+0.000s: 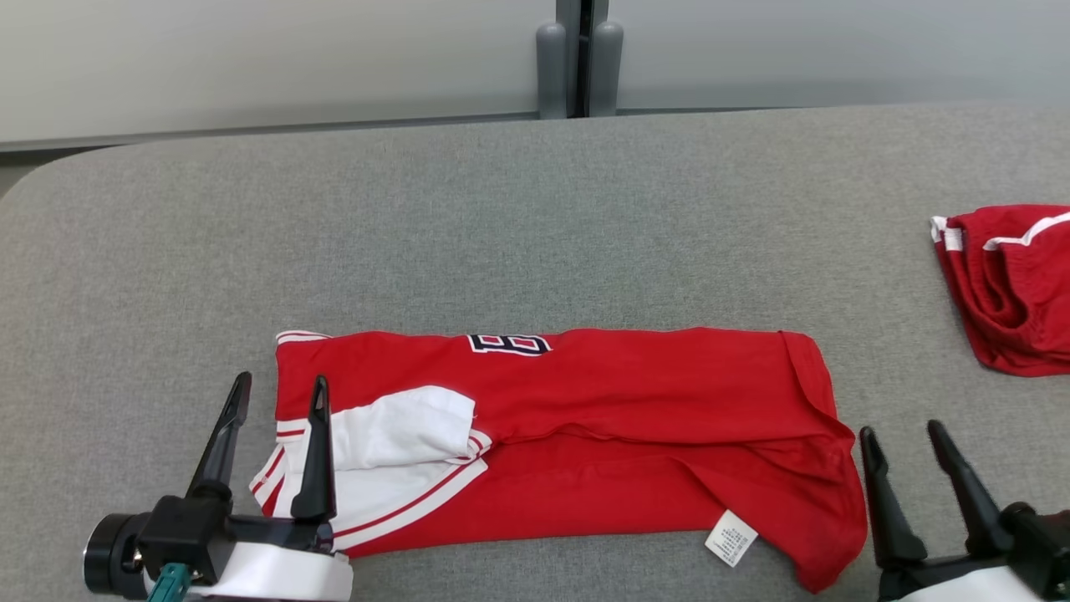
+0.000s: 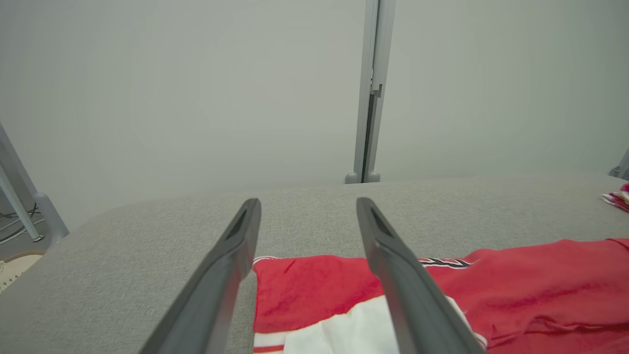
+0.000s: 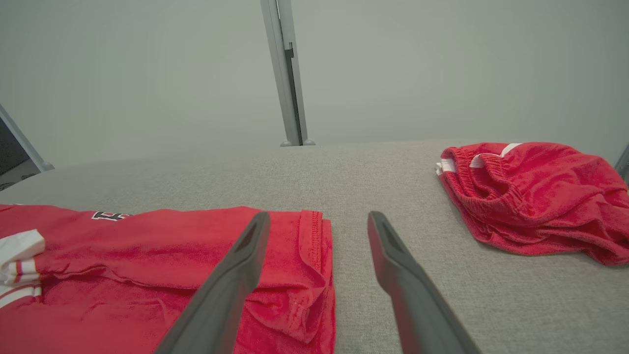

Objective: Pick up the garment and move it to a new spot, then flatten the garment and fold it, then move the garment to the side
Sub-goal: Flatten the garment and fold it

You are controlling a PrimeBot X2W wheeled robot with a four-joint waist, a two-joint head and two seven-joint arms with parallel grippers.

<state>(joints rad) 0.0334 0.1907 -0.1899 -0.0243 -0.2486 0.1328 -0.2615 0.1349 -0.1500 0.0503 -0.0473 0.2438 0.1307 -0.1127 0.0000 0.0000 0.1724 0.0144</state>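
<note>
- Grey padded table (image 1: 535, 209) carries the red jersey (image 1: 602, 393), folded lengthwise, at lower centre
- Left gripper (image 1: 280, 385), lower left, and right gripper (image 1: 901, 433), lower right, spread empty at its ends, probably ready for another fold
- Red shorts (image 1: 1011, 284) lie apart, right edge

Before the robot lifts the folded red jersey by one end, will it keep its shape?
Probably not: the red jersey is soft cloth in loose, wrinkled layers, so it should sag and unfold. It looks thin and light. The textured grey surface may grip it when pushed.

Wide-apart fingers (image 2: 403, 295) of the left gripper (image 2: 308, 201) over a red-and-white garment (image 2: 540, 285) on grey table (image 2: 147, 236)
</note>
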